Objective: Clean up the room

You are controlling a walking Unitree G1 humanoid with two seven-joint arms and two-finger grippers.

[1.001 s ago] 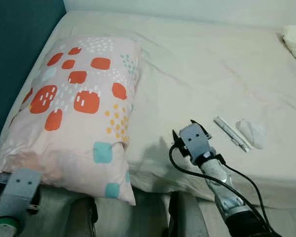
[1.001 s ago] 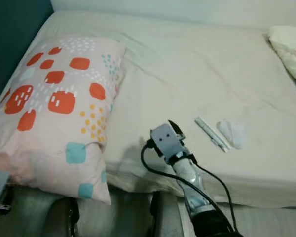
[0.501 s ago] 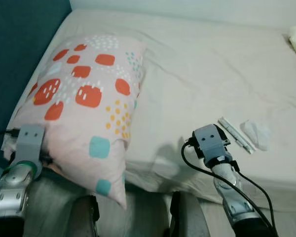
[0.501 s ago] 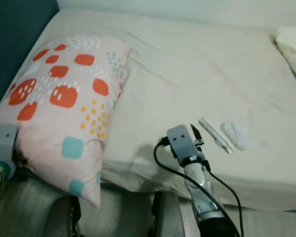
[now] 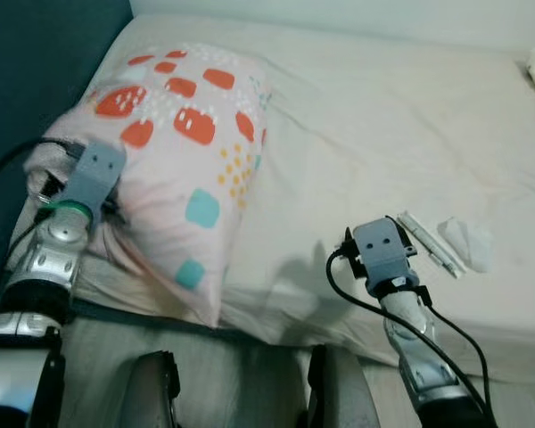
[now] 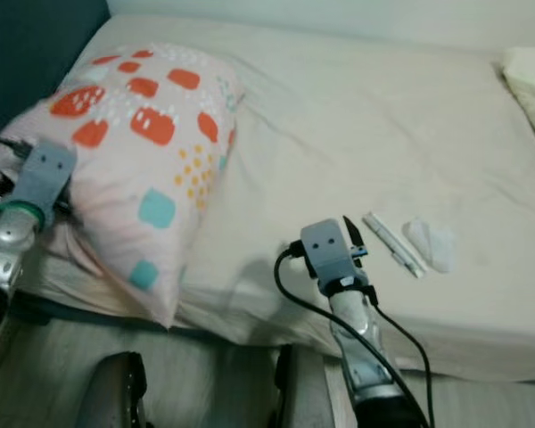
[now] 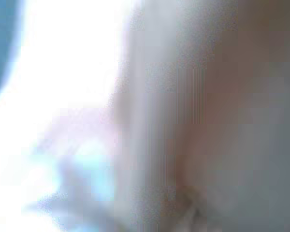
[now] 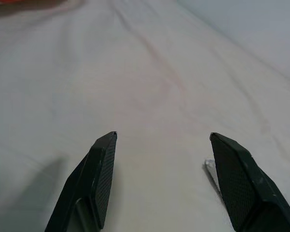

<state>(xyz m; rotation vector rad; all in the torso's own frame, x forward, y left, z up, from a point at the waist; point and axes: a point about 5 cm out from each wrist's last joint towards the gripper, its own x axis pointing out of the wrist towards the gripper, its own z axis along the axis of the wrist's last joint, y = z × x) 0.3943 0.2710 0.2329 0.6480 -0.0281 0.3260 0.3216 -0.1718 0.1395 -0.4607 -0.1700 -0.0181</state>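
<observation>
No legible writing anywhere. Left gripper (image 5: pixel 89 183) at 9 o'clock, pressed into the near corner of the patterned pillow (image 5: pixel 192 152); finger state cannot be told, wrist view blurred. Right gripper (image 8: pixel 159 179) at 5 o'clock, fingers spread wide over the cream bed sheet (image 5: pixel 383 125). White stick-like item (image 5: pixel 428 243) and crumpled tissue (image 5: pixel 465 242) lie at 4 o'clock. Teal wall (image 5: pixel 27 71) at 10 o'clock.

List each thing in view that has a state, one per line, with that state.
Pillow: near end lifted off the bed, bunched at the left gripper.
Right gripper: jaws open, over the sheet.
Crumpled tissue: lying on the sheet.
White stick: lying flat beside the tissue.
</observation>
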